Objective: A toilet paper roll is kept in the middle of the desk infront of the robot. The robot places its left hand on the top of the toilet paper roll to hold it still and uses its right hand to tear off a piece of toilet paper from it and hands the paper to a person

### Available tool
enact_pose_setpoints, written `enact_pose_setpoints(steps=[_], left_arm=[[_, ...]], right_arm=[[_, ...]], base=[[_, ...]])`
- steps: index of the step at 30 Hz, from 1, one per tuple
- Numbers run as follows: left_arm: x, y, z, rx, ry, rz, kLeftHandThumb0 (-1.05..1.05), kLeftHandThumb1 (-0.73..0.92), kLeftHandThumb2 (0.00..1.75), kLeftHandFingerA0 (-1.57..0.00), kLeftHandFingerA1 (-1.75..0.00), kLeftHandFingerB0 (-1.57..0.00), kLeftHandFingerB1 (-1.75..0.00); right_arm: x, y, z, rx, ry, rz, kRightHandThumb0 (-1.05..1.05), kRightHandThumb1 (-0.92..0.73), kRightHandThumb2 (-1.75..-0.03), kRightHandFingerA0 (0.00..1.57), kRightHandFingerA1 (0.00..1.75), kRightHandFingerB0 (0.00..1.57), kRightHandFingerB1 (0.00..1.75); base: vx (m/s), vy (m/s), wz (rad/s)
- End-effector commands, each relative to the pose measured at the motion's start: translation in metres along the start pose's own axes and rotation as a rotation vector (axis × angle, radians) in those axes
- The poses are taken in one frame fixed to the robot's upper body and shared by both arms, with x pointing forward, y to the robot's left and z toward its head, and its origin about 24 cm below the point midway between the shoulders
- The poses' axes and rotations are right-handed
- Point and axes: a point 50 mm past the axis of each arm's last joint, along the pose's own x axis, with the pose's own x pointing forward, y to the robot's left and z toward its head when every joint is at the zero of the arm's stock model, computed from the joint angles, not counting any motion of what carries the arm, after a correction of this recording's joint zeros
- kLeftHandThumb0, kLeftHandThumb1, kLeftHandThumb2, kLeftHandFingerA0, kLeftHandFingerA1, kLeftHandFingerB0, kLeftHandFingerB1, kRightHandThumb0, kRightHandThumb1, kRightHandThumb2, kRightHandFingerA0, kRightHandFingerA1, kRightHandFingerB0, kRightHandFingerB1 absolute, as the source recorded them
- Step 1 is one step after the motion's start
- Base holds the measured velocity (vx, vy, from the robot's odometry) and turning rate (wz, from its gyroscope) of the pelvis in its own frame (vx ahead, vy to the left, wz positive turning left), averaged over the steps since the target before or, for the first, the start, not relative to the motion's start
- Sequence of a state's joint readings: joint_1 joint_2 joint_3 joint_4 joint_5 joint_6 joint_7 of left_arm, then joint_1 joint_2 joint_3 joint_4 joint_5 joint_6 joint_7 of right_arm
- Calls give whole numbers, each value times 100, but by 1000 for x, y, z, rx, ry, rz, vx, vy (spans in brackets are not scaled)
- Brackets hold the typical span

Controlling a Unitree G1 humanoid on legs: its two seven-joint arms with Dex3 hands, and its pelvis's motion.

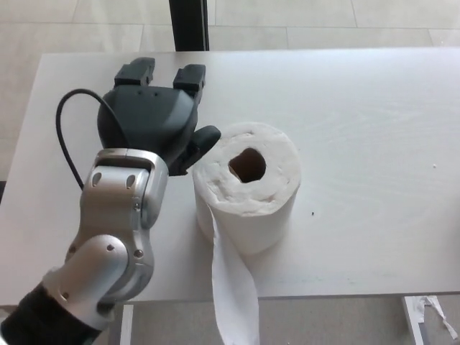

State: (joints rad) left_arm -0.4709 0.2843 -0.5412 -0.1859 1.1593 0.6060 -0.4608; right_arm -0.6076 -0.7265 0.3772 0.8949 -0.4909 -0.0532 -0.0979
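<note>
A white toilet paper roll (248,188) stands upright on the white desk (359,129), its hollow core facing up. A loose strip of paper (233,291) hangs from its front over the desk's near edge. My left hand (154,118) hovers just left of the roll, off its top, open and holding nothing. Its thumb (201,144) nearly touches the roll's side. My right hand is out of the picture.
A black post (188,24) stands behind the desk's far edge. Scraps of torn paper (428,316) lie on the floor at the lower right. The floor is pale tile.
</note>
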Motion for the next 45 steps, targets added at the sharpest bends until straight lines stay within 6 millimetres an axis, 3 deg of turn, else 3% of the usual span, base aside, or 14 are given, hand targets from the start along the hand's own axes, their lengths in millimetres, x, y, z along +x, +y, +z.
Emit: enact_pose_setpoints(steps=[1,12,17,18,21,23,25,32,33,35,36,38,39,45], left_arm=[[-3,10,-12,-12,-82,-162,-87,77,107,0,-22,0,-7],[-41,8,-65,-65,-26,-221,-68,85,83,0,0,-3,-21],[-79,-12,-103,-86,40,-243,-85,78,111,0,-29,0,-12],[-87,-16,-108,-93,50,-252,-76,92,69,0,0,0,-24],[-126,-36,-134,-257,132,-268,-83,74,106,0,-35,0,-15],[-142,-42,-144,-289,165,-271,-75,84,81,0,0,-2,-13],[-175,-51,-167,-361,273,-280,-88,77,107,0,-39,0,-16],[-257,-65,-215,-508,545,-246,-84,75,106,0,-39,-3,-16],[-271,-67,-223,-538,600,-237,-84,74,106,0,-41,-3,-16],[-297,-72,-239,-584,712,-218,-80,72,104,0,-45,-1,-19],[-310,-77,-247,-637,775,-202,-78,70,102,0,-46,-1,-21],[-338,-92,-264,-758,897,-173,-72,67,100,0,-51,0,-29],[-343,-94,-267,-776,915,-165,-72,67,100,0,-51,0,-29],[-339,-95,-268,-785,884,-151,-72,67,100,0,-51,0,-29]], right_arm=[[-3,-18,-27,-275,193,129,-105,-62,-87,0,0,0,1],[-28,-59,-12,-138,49,-3,-105,-85,-67,0,0,0,5],[-66,-83,0,-41,-104,-116,-104,-68,-91,0,0,0,2],[-74,-85,1,-32,-130,-146,-105,-67,-94,0,0,0,0],[-111,-95,4,19,-215,-217,-104,-65,-92,0,0,0,0],[-125,-96,1,55,-241,-229,-104,-64,-91,0,0,0,0],[-159,-88,-9,119,-252,-185,-104,-65,-106,0,25,0,8],[-238,-34,-41,251,-138,-129,-100,-69,-107,0,11,5,28],[-249,-24,-46,264,-89,-107,-87,-82,-70,0,8,12,31],[-267,-3,-60,280,9,-72,-89,-68,-106,2,32,16,44],[-271,7,-69,306,50,-66,-82,-83,-65,19,52,27,33],[-272,22,-92,345,162,-51,-74,-77,-63,56,63,41,38],[-270,36,-116,320,326,50,-78,-65,-100,59,67,32,51],[-271,34,-118,323,343,48,-78,-65,-100,59,67,32,51]], base=[[0,0,0],[0,0,0],[0,0,0],[0,0,0],[0,0,0],[0,0,0],[0,0,0],[0,0,0],[0,0,0],[0,0,0],[0,0,0],[0,0,0],[0,0,0],[0,0,0]])
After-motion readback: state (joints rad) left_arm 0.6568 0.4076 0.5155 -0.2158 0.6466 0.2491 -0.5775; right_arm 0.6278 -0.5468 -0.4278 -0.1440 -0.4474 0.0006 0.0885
